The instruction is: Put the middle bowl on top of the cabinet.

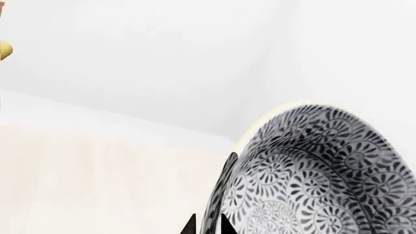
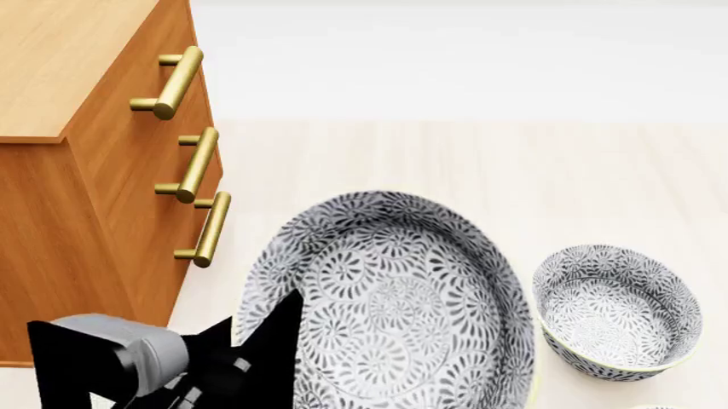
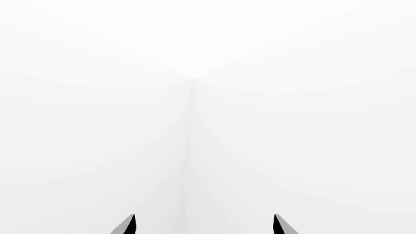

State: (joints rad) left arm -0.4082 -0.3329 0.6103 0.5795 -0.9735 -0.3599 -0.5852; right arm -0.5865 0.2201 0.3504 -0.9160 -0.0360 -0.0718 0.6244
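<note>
The middle bowl (image 2: 398,298), deep and round with a grey-and-white floral pattern, hangs tilted in the air close to the head camera. My left gripper (image 2: 271,328) is shut on its rim from the lower left. In the left wrist view the rim of the bowl (image 1: 325,180) sits pinched between the two dark fingertips of the left gripper (image 1: 208,225). The orange-brown cabinet (image 2: 80,187) stands at the left, its flat top (image 2: 57,60) running off the upper edge of the view. My right gripper (image 3: 204,225) is open, faces only white walls, and is outside the head view.
An identical patterned bowl (image 2: 615,311) rests on the pale surface at the right. Three brass bar handles (image 2: 176,81) stick out from the cabinet's front towards the held bowl. A small yellow shape (image 1: 3,50) shows at the edge of the left wrist view.
</note>
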